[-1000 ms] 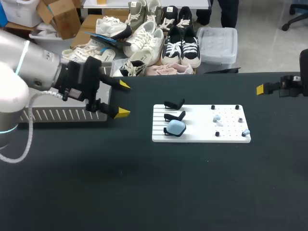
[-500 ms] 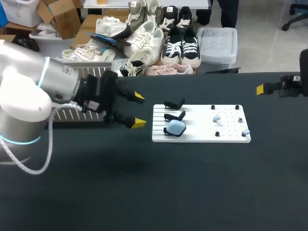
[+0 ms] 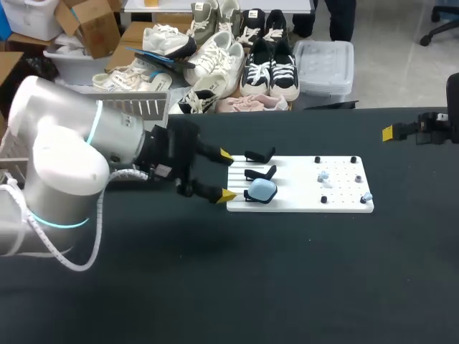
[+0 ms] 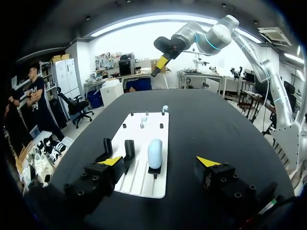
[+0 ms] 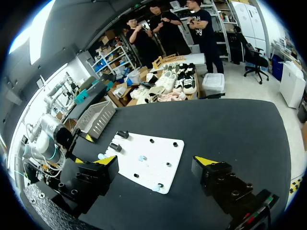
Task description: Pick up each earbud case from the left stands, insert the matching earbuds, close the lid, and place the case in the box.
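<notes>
- The left gripper (image 3: 227,175) is hanging wide open and holding nothing. I judge its fingers are spread so as to take the earbud case (image 3: 262,189) from two sides.
- The light-blue case is sitting on the one of three black stands (image 3: 259,155) nearest the robot, at the left end of the white board (image 3: 344,203). It is lying just ahead of the fingers, not between them. The stand is propping it clear of the board, likely to leave room for a grip.
- The right gripper (image 5: 155,161) is hovering open and empty, well apart over the table's right side, probably to keep out of the way.
- The earbuds (image 3: 323,175) are showing only as tiny pale specks among the pegs, so I cannot tell which ones match.
- The left arm is covering part of the grey box (image 3: 140,107).
</notes>
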{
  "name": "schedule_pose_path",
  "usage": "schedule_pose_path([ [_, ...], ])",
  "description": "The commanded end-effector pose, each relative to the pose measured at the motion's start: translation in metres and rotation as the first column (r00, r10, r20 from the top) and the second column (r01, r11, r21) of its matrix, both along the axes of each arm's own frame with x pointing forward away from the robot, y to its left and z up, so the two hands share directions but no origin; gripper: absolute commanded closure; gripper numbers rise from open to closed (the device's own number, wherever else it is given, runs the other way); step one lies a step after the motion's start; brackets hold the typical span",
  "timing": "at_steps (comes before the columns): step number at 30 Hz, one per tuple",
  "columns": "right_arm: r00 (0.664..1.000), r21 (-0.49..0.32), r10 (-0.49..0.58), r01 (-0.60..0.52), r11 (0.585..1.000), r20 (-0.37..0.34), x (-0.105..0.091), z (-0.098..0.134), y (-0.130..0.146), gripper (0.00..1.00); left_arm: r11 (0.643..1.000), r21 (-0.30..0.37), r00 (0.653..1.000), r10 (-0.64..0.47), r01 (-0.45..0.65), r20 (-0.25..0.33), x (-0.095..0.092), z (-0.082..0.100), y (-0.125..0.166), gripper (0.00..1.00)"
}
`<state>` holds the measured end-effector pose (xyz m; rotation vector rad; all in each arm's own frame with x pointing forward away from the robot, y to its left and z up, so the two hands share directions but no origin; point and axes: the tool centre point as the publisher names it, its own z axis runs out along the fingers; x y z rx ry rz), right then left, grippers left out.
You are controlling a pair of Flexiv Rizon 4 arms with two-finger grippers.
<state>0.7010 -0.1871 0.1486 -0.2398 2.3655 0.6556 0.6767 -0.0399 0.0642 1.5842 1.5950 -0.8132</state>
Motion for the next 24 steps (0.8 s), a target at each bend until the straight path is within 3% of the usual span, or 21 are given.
schedule_pose_path([
  [1,1.0,0.0,0.002,-0.002,1.0,-0.003,0.001,0.0,-0.001,0.0,1.0,-0.004,1.0,-0.011,0.011,0.0,0.008,-0.012,-0.011,0.0],
  [24,1.0,0.0,0.002,-0.002,1.0,-0.003,0.001,0.0,-0.001,0.0,1.0,-0.001,0.998,0.012,-0.012,-0.059,0.008,-0.04,-0.04,0.0],
])
